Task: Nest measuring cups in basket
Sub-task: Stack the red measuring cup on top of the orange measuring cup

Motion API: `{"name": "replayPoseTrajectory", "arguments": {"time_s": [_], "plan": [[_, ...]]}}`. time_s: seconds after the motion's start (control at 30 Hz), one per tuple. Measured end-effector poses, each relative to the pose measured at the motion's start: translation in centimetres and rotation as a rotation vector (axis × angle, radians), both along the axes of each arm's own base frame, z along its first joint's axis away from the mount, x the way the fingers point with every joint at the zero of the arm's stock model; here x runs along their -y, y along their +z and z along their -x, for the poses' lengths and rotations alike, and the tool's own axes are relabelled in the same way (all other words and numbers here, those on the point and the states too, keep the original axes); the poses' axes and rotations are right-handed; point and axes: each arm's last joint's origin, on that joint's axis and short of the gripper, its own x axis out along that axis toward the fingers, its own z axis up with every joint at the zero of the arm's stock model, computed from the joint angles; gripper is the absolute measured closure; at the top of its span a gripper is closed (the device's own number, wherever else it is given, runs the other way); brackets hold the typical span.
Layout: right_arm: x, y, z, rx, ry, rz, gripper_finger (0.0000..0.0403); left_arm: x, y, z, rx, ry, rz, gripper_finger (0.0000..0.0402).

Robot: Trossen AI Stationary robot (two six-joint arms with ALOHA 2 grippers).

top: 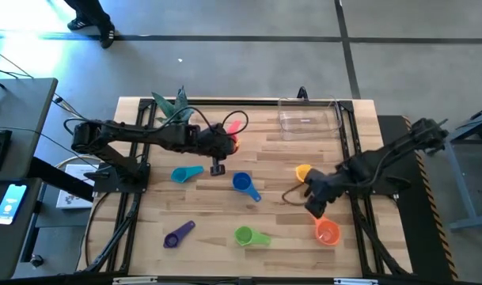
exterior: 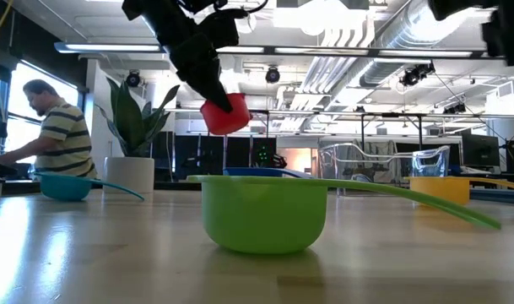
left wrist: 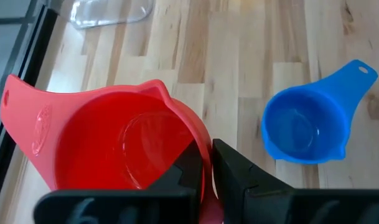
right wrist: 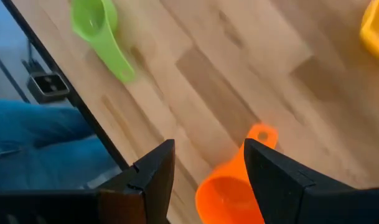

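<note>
Your left gripper (left wrist: pixel 205 171) is pinched almost fully together on the rim of the red measuring cup (left wrist: pixel 114 143); one finger sits inside the bowl, the other outside, with only the thin wall between them. In the low view you can see that red cup (exterior: pixel 225 114) lifted clear of the table (top: pixel 280 162), tilted, hanging from the dark fingers. From above, it shows at the left arm's tip (top: pixel 234 134), toward the far middle of the table.

Your right gripper (right wrist: pixel 208 171) stands partly open, gripping nothing. Between its fingers you see the bowl of the orange measuring cup (right wrist: pixel 229 190), which lies on the wood below; whether the fingers touch it cannot be told. In the high view the orange cup (top: pixel 327 232) sits just beside that gripper (top: pixel 315 207), near the front right.

The clear basket (top: pixel 308 119) rests at the far edge, right of centre, well apart from both grippers, with no cup showing in it.

The rest lie loose on the table: the yellow cup (top: pixel 303 172) just behind the right gripper, the blue cup (top: pixel 243 184) near the middle, the teal cup (top: pixel 184 174) to its left, the green cup (top: pixel 247 236) and purple cup (top: pixel 177 235) along the front. A potted plant (top: pixel 171 107) stands at the far left corner.
</note>
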Motion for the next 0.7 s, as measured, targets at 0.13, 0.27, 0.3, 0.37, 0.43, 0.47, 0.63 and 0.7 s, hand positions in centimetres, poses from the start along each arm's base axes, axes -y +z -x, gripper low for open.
{"name": "replayPoseTrajectory", "arguments": {"time_s": [0.13,0.27,0.3,0.37,0.43,0.47,0.63,0.7], "plan": [[-1.8,-0.5,0.6,-0.049,0.012,-0.019,0.0219,0.2,0.0,0.0,-0.002,-0.013,-0.005,0.0385],[-3.2,-1.0,1.7,-0.117,0.033,-0.001,0.0219,0.6,0.0,-0.1,0.004,-0.01,0.006,0.0385],[-3.4,-1.1,2.0,-0.136,0.043,0.01,0.0219,0.7,0.0,-0.1,0.006,-0.009,0.01,0.0385],[-3.8,-1.3,2.7,-0.175,0.062,0.036,0.0219,0.9,0.0,-0.1,0.009,-0.003,0.022,0.0385],[-4.1,-1.5,3.3,-0.207,0.076,0.058,0.0219,1.2,0.0,-0.1,0.014,0.008,0.038,0.0385],[-4.2,-1.5,3.6,-0.215,0.083,0.064,0.0219,1.3,0.0,-0.1,0.017,0.017,0.049,0.0385],[-5.0,-1.7,4.4,-0.207,0.13,0.104,0.0219,1.9,0.0,-0.2,0.027,0.04,0.082,0.0385],[-5.2,-1.9,4.6,-0.206,0.143,0.142,0.0219,1.9,0.0,-0.2,0.03,0.053,0.089,0.0385]]}}
